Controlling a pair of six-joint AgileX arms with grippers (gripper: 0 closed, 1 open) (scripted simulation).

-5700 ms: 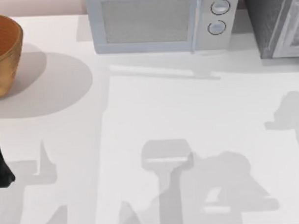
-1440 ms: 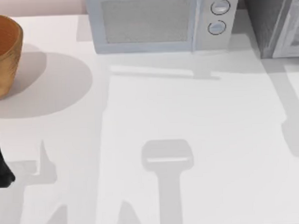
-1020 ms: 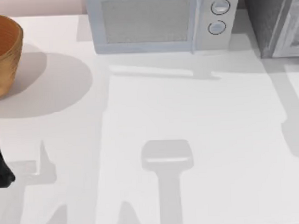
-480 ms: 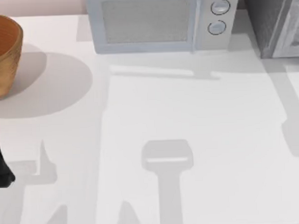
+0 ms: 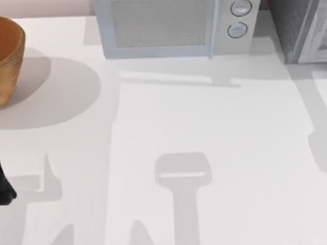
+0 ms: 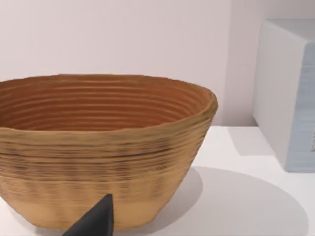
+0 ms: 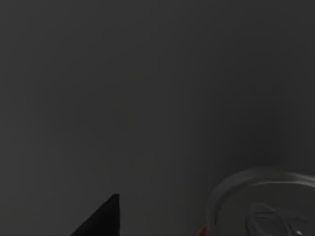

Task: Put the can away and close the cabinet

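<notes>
Right wrist view is dark; the can [image 7: 261, 206], silver top, sits just under our right pincer, cabinet [image 5: 302, 23] apparently around it. Can't tell pincer state. Risk imo: backing out could tip the can or clip the cabinet. Left arm [image 5: 0, 179] parked nr bowl [image 6: 101, 147].

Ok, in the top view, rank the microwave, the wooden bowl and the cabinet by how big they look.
1. microwave, widest thing in the frame.
2. and 3. wooden bowl and cabinet: unsure. Both are cut off by the frame's edges, at left and at right, and their visible parts look alike in size.
</notes>
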